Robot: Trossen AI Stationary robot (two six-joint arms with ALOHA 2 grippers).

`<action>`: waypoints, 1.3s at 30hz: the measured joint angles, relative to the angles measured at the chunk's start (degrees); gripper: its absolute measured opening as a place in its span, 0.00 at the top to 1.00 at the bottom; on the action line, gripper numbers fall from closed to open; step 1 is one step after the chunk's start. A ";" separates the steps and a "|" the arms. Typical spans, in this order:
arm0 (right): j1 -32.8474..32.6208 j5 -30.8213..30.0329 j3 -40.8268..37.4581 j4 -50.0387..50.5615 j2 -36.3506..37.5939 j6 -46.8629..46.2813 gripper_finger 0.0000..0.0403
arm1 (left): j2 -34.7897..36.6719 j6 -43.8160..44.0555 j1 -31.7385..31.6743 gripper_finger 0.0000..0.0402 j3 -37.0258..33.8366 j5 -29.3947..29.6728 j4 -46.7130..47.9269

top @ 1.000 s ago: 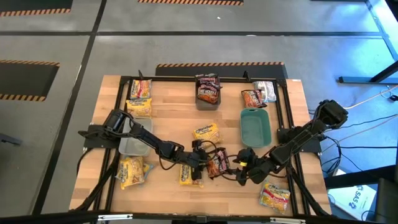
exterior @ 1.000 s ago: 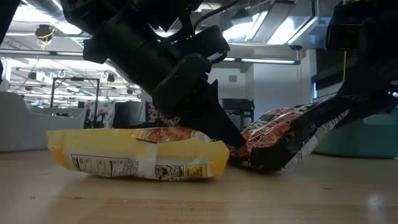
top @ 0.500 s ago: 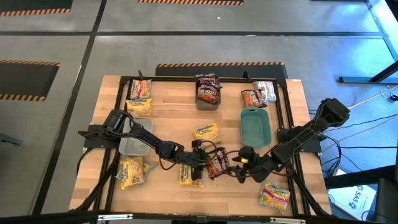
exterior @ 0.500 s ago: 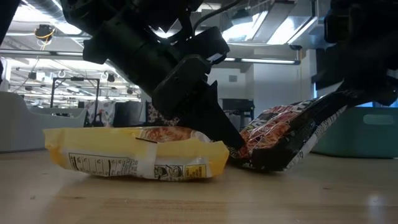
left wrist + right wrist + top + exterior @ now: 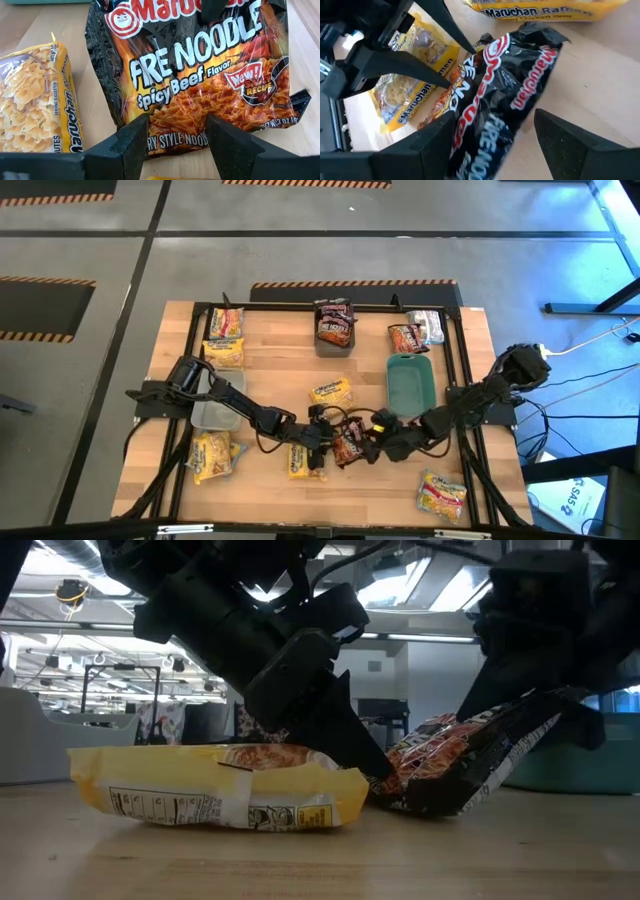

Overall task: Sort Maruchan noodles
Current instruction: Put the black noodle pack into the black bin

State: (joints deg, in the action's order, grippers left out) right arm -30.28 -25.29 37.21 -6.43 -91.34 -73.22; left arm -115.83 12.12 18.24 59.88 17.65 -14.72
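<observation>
A dark red-orange Maruchan Fire Noodle packet (image 5: 348, 446) sits near the table's middle front. Its left end is on the wood and its right end (image 5: 535, 725) is raised. My left gripper (image 5: 176, 137) is part open at the low end. My right gripper (image 5: 495, 135) is open, one finger on each side of the raised end. A yellow packet (image 5: 305, 463) lies flat just left of the dark one, under my left arm. My left gripper has its two fingers apart in front of the dark packet's low end (image 5: 175, 142). It comes slanting down from the table's left. The packet tilts up away from the fingers, its low end on the wood (image 5: 385, 790). My right gripper straddles the raised end. I cannot tell whether its fingers (image 5: 437, 145) touch the packet.
A green dish (image 5: 410, 383) stands right of centre and a clear bin (image 5: 213, 410) at the left. A far bin (image 5: 335, 338) holds a dark packet. Other packets lie at the centre (image 5: 330, 392), far left (image 5: 225, 340), near left (image 5: 212, 455), far right (image 5: 415, 335) and near right (image 5: 442, 495).
My right gripper has moved toward the table's left, up to the dark packet, rolling its wrist as it came. Its fingers now stand around the packet's raised end. The packet and my left gripper have kept still.
</observation>
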 joint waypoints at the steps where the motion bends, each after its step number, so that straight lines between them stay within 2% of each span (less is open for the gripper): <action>1: 0.45 0.53 0.00 -0.90 -0.63 0.04 0.36 | 0.00 0.00 0.00 0.52 0.00 0.01 -0.05; 10: 2.95 4.05 0.00 -5.87 -1.89 5.51 0.38 | -0.04 -0.24 0.00 0.52 -0.04 0.04 -1.10; 13: 3.08 4.47 0.00 -5.47 -1.80 5.71 0.46 | 0.04 -0.45 0.08 0.52 -0.09 0.02 -1.28; 19: 2.93 3.88 0.11 -6.26 -1.60 6.14 0.69 | 1.17 -1.10 1.24 0.52 -0.13 0.24 -0.44; 22: 2.89 3.88 0.17 -6.83 -1.36 7.68 0.75 | 2.84 -2.48 1.98 0.52 -0.20 1.15 0.76; 25: 2.89 3.88 0.15 -6.02 -0.27 9.27 0.76 | 5.80 -2.80 2.72 0.52 -0.20 1.99 2.90; 30: 2.89 4.05 -0.11 -4.01 3.16 12.42 0.73 | 11.36 -2.24 4.15 0.52 -0.19 1.61 12.52; 34: 2.89 3.91 -0.07 -4.39 6.75 16.38 0.75 | 15.77 -3.04 5.42 0.52 -0.11 1.03 19.35; 39: 2.93 2.09 1.64 -1.40 11.82 22.69 0.76 | 20.93 -3.74 5.81 0.52 -2.91 -3.81 19.79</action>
State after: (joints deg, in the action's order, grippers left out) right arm -27.35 -23.19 38.85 -7.83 -79.52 -50.54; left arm -94.91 8.38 24.05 56.97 13.84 5.07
